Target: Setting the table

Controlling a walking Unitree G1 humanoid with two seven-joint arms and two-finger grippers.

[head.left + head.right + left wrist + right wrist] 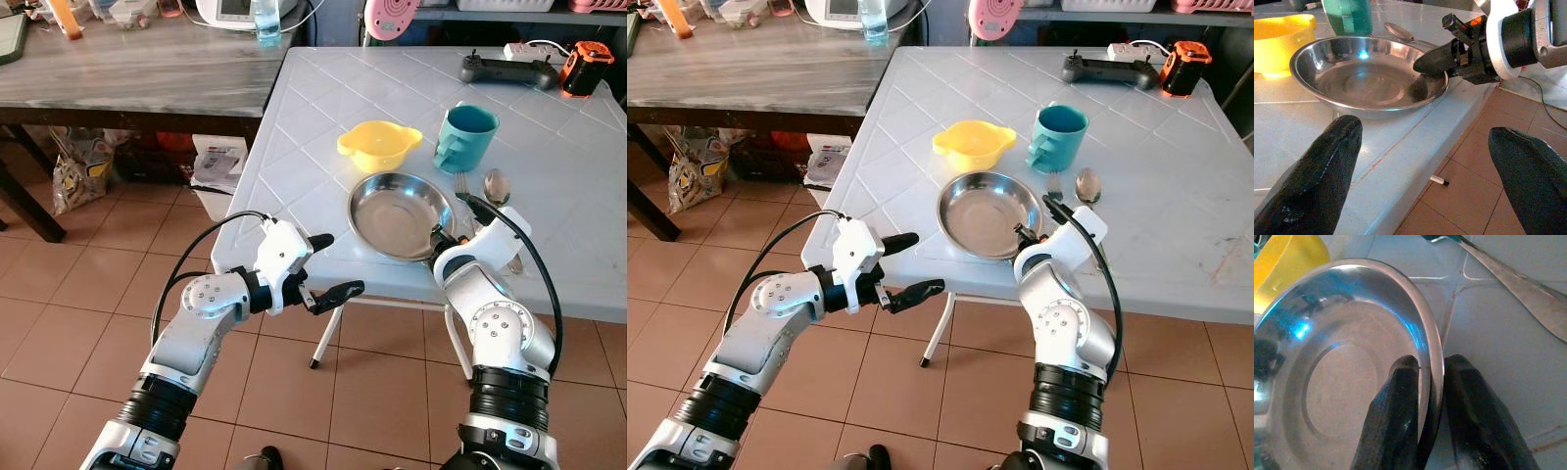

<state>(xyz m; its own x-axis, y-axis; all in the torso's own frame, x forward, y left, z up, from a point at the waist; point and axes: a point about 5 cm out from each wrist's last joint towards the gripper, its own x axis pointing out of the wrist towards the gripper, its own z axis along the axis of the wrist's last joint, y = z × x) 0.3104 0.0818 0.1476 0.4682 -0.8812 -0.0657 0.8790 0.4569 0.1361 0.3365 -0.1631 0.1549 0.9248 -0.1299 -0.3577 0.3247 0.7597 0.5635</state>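
The right gripper (pixel 1422 396) pinches the near right rim of the stainless steel plate (pixel 397 211), one finger inside, one outside. The plate lies flat near the white table's (pixel 294 127) front edge, centre of the frame. Above it sit a yellow bowl (pixel 378 143) and a teal mug (pixel 466 136), handle toward the lower left. A fork (pixel 460 184) and spoon (pixel 497 184) lie right of the plate, heads pointing up-frame. The left gripper (pixel 328 264), fingers spread, hovers off the table's edge at lower left. No writing is legible.
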